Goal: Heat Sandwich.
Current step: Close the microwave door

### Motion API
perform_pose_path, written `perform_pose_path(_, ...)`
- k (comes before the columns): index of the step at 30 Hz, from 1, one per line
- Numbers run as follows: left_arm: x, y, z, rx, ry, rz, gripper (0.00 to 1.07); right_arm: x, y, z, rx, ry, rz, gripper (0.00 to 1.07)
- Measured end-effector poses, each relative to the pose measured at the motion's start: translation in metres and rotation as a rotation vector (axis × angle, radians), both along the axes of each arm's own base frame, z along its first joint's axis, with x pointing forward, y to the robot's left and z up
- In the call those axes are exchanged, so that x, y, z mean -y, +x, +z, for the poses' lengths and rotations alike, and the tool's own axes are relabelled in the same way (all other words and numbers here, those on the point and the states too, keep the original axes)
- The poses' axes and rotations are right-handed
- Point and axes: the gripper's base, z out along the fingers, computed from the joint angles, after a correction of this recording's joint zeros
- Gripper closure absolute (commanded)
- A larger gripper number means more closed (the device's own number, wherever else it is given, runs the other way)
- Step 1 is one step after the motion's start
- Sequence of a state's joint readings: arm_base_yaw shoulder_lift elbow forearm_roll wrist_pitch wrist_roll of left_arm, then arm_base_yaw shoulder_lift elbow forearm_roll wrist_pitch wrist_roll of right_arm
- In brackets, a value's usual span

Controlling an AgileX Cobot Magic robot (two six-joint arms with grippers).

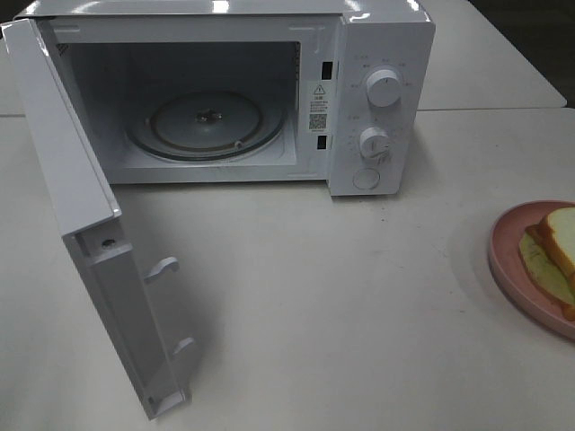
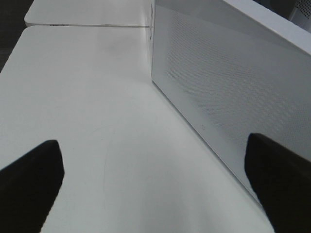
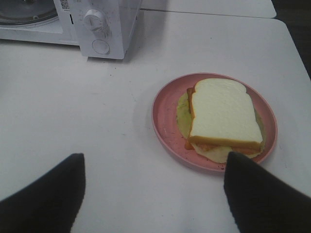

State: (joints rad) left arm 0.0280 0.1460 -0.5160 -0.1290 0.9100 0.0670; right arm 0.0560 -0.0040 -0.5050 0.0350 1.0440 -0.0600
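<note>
Sandwich (image 3: 224, 115) sits on a round pink plate (image 3: 165, 116), white bread on top, tan crust edge, pale yellow-green and reddish filling sticking out under the slice. In the high view the sandwich (image 1: 555, 251) and plate (image 1: 503, 247) are cut off by the frame edge, well apart from the microwave (image 1: 382, 99), off its control-panel side and nearer the camera. Plate rests on the white table (image 1: 341, 305).

Microwave landmark: door (image 1: 85, 224) swung fully open on the side away from the plate, cavity exposed, glass turntable (image 1: 205, 126) inside with nothing on it. Two white knobs (image 1: 384, 88) and a round button (image 1: 367, 179) on the panel side, closest to the plate.

Right gripper (image 3: 150, 194): fingers wide apart, holding nothing, hovering over the table just short of the plate, sandwich between and beyond the fingertips (image 3: 252, 189).

Left gripper (image 2: 155, 189): fingers spread wide, nothing between them, low over the table beside the perforated outer face of the microwave door (image 2: 228, 82); one finger (image 2: 282, 179) near that face, contact cannot be told.
</note>
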Motion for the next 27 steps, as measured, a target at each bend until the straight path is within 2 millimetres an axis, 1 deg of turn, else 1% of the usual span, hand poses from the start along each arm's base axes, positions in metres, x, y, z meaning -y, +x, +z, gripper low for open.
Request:
perform_pose_path(1,-0.001,0.011,0.002,-0.016,-0.002,0.005,0.21,0.0,0.0,0.0,0.0,0.0,0.0,0.31)
perform_pose_path(2,-0.001,0.011,0.002,-0.016,-0.002,0.005,0.21,0.0,0.0,0.0,0.0,0.0,0.0,0.31)
perform_pose_path(3,-0.001,0.016,0.002,-0.026,-0.003,0.007,0.25,0.0,0.0,0.0,0.0,0.0,0.0,0.31)
perform_pose_path(5,-0.002,0.029,0.002,-0.05,-0.005,0.012,0.36,0.0,0.0,0.0,0.0,0.0,0.0,0.31)
perform_pose_path(6,-0.002,0.04,0.003,-0.06,-0.008,0.017,0.49,0.0,0.0,0.0,0.0,0.001,-0.001,0.31)
perform_pose_path(7,-0.002,0.04,0.003,-0.06,-0.008,0.017,0.49,0.0,0.0,0.0,0.0,0.001,-0.001,0.31)
perform_pose_path(9,-0.003,0.052,0.002,-0.081,-0.01,0.022,0.61,0.0,0.0,0.0,0.0,0.001,-0.001,0.31)
perform_pose_path(10,-0.003,0.058,0.0,-0.095,-0.01,0.023,0.69,0.0,0.0,0.0,0.0,0.001,-0.001,0.31)
perform_pose_path(11,-0.004,0.069,-0.001,-0.112,-0.012,0.029,0.85,0.0,0.0,0.0,0.0,0.001,-0.001,0.31)
perform_pose_path(12,-0.004,0.069,-0.001,-0.112,-0.012,0.029,0.85,0.0,0.0,0.0,0.0,0.001,-0.001,0.31)
perform_pose_path(14,-0.005,0.081,-0.004,-0.128,-0.012,0.035,1.04,0.0,0.0,0.0,0.0,0.001,-0.001,0.31)
perform_pose_path(15,-0.006,0.095,-0.009,-0.141,-0.009,0.042,1.06,0.0,0.0,0.0,0.0,0.001,-0.001,0.31)
perform_pose_path(16,-0.006,0.101,-0.013,-0.141,-0.01,0.047,1.06,0.0,0.0,0.0,0.0,0.001,-0.001,0.31)
perform_pose_path(17,-0.006,0.101,-0.013,-0.141,-0.01,0.047,1.06,0.0,0.0,0.0,0.0,0.001,-0.001,0.31)
perform_pose_path(18,-0.007,0.106,-0.016,-0.138,-0.009,0.051,1.06,0.0,0.0,0.0,0.0,0.001,-0.001,0.31)
perform_pose_path(19,-0.008,0.119,-0.025,-0.117,0.002,0.059,1.06,0.0,0.0,0.0,0.0,0.001,-0.001,0.31)
perform_pose_path(20,-0.009,0.123,-0.028,-0.097,0.013,0.061,1.06,0.0,0.0,0.0,0.0,0.001,-0.001,0.31)
perform_pose_path(21,-0.009,0.123,-0.028,-0.097,0.013,0.061,1.06,0.0,0.0,0.0,0.0,0.001,-0.001,0.31)
perform_pose_path(23,-0.01,0.132,-0.038,-0.066,0.03,0.067,1.06,0.0,0.0,0.0,0.0,0.001,-0.001,0.31)
perform_pose_path(24,-0.012,0.14,-0.048,-0.043,0.045,0.074,1.06,0.0,0.0,0.0,0.0,0.001,-0.001,0.31)
perform_pose_path(25,-0.013,0.143,-0.052,-0.028,0.051,0.08,1.06,0.0,0.0,0.0,0.0,0.001,-0.001,0.31)
perform_pose_path(27,-0.013,0.147,-0.056,-0.007,0.055,0.086,1.06,0.0,0.0,0.0,0.0,0.001,-0.001,0.31)
